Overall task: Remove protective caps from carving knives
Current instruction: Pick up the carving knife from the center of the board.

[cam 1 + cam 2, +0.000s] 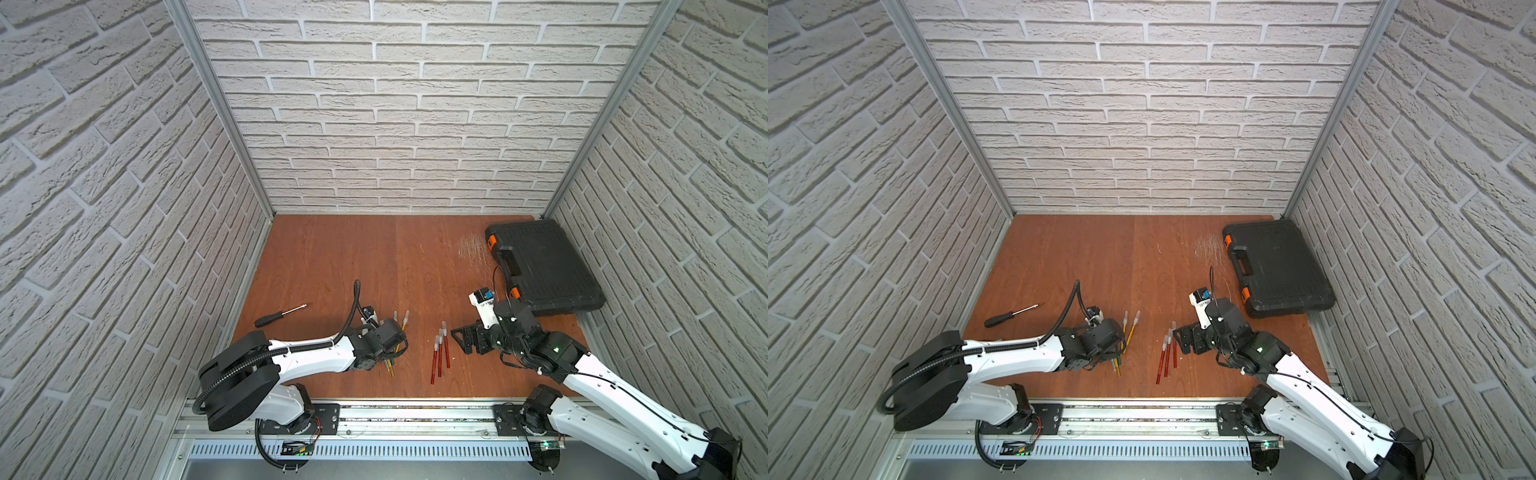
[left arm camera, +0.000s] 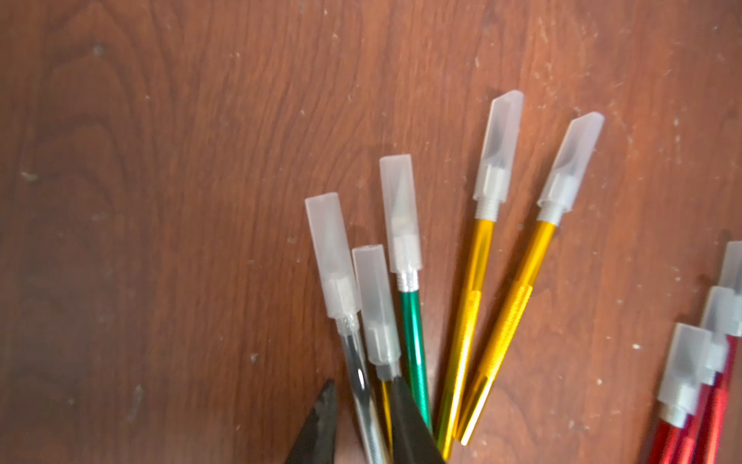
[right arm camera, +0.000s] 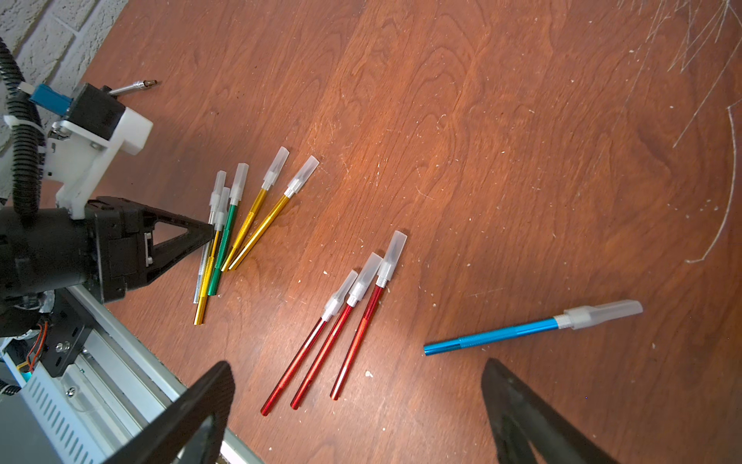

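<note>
Opening step of cap removal, read left to right. At far left a black-handled screwdriver (image 1: 282,314) lies apart on the surface (image 1: 332,257) and, we judge, plays no part. Next, the left tool (image 2: 363,389) reaches low into a fan of five carving knives (image 3: 241,225), its jaws narrowly apart astride the silver-handled knife (image 2: 355,361) and a thin gold knife (image 2: 386,401) beside it; we cannot tell whether they press on either handle. Every one of the protective caps (image 2: 399,213) in view sits on its blade and none lies loose, so we take no cap to be off yet. Three red knives (image 3: 324,353) lie side by side near the middle, untouched. To their right the right tool (image 3: 356,363) hovers with jaws spread wide and empty; a blue knife (image 3: 494,335) lies near it, and a shut black case (image 1: 544,266) rests in the far right corner. The next move, in our judgement, calls for the left tool to isolate one handle from its neighbour, raise it, and offer the capped end so that the right tool can pinch the sleeve and draw it straight along the blade. In both top views the left wrist hides most of the fan and the right arm hides the blue knife; the left wrist view is blurred, cuts off the handles' rear ends, and shows blades only dimly through the plastic
</note>
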`<control>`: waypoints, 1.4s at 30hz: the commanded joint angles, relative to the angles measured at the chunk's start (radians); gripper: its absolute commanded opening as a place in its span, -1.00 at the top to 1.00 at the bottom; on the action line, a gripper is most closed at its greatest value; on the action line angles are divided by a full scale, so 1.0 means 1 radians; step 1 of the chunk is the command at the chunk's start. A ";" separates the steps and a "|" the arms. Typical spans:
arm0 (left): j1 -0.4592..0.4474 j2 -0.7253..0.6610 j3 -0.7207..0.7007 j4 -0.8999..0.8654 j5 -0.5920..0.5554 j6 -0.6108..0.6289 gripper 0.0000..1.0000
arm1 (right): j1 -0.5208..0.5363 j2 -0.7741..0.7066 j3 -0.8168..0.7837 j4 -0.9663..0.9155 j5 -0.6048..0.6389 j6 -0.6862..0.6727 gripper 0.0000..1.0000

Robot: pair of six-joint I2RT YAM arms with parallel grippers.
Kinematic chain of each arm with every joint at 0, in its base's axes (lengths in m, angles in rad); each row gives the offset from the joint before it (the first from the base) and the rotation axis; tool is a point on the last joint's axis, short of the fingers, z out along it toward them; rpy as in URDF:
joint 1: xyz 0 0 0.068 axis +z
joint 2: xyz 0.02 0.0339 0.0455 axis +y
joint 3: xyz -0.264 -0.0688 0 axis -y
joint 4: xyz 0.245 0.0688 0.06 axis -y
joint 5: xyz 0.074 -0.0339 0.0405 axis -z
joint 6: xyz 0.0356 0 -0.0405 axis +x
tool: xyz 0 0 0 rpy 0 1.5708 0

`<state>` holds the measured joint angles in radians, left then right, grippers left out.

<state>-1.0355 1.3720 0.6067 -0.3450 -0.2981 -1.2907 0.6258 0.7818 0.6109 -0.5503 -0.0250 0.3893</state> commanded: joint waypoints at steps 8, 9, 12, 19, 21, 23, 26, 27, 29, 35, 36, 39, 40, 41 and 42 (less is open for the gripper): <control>-0.004 0.021 0.026 -0.063 -0.006 0.001 0.58 | 0.012 -0.007 -0.015 0.031 0.011 0.005 -0.92; -0.005 0.026 0.028 -0.067 -0.004 0.001 0.58 | 0.013 -0.009 -0.016 0.029 0.011 0.005 -0.92; -0.005 0.047 0.044 -0.082 -0.001 0.002 0.58 | 0.014 -0.009 -0.015 0.027 0.013 0.005 -0.92; 0.010 0.094 0.105 -0.210 0.009 0.018 0.67 | 0.015 -0.013 -0.015 0.020 0.011 0.005 -0.92; 0.022 0.098 0.113 -0.239 0.023 0.033 0.69 | 0.017 -0.017 -0.015 0.019 0.009 0.005 -0.92; 0.041 0.099 0.114 -0.255 0.047 0.051 0.68 | 0.017 -0.021 -0.015 0.017 0.006 0.006 -0.92; 0.069 0.108 0.117 -0.262 0.093 0.093 0.68 | 0.019 -0.028 -0.012 0.014 -0.005 0.008 -0.92; 0.075 0.115 0.120 -0.269 0.101 0.106 0.67 | 0.019 -0.029 -0.010 0.011 -0.009 0.008 -0.92; 0.086 0.130 0.134 -0.284 0.118 0.137 0.68 | 0.021 -0.032 -0.004 0.006 -0.009 0.009 -0.92; 0.102 0.181 0.183 -0.360 0.130 0.195 0.71 | 0.022 -0.037 0.014 -0.015 -0.018 0.018 -0.92; 0.104 0.185 0.187 -0.363 0.131 0.198 0.71 | 0.022 -0.036 0.017 -0.021 -0.021 0.020 -0.92; 0.106 0.188 0.191 -0.362 0.130 0.204 0.76 | 0.023 -0.031 0.025 -0.024 -0.028 0.022 -0.92; 0.106 0.187 0.189 -0.356 0.126 0.205 0.78 | 0.023 -0.029 0.026 -0.025 -0.029 0.021 -0.92; 0.111 0.187 0.188 -0.353 0.123 0.205 0.79 | 0.023 -0.026 0.028 -0.025 -0.029 0.020 -0.92; 0.113 0.185 0.190 -0.348 0.123 0.207 0.82 | 0.023 -0.022 0.031 -0.025 -0.026 0.020 -0.92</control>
<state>-0.9352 1.5372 0.8001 -0.6373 -0.1886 -1.1072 0.6392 0.7589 0.6125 -0.5804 -0.0448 0.3977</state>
